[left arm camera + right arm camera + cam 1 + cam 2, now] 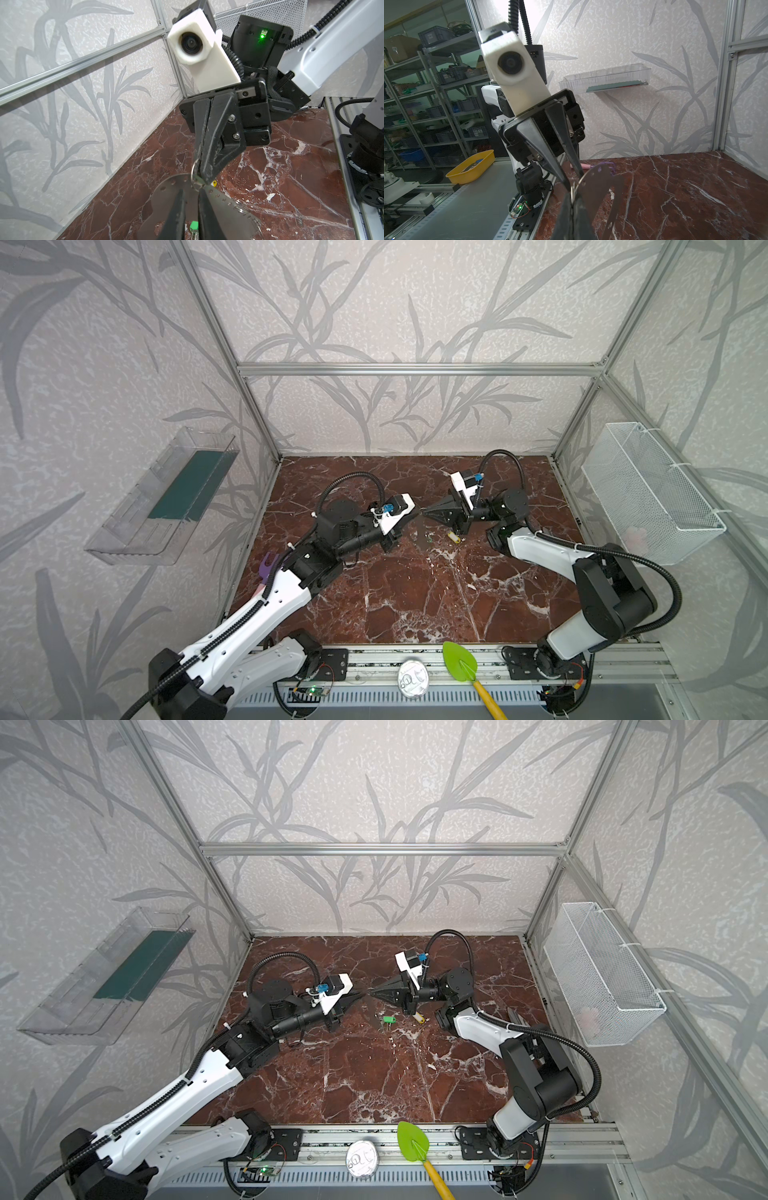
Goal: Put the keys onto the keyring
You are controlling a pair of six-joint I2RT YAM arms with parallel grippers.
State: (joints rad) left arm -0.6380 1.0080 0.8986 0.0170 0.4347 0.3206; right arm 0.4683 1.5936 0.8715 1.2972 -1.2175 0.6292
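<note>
Walls [374, 302] papered with grey leaves box in my red-brown marble table [415, 605], and both arms meet tip to tip above its middle. My right gripper [201, 175] is clenched at the top edge of the keyring [170, 187], which hangs below the fingertips. My left gripper [575, 181] noses at the same edge, its fingers [178, 216] a narrow gap apart; whether they pinch anything I cannot tell. The green-tagged key [388, 1019] shows beside the plate in a top view and between my left fingers in the left wrist view. The yellow-tagged key [454, 537] lies near it. The wire ring [193, 170] pinched by the right claw reads plainly from both wrists.
</note>
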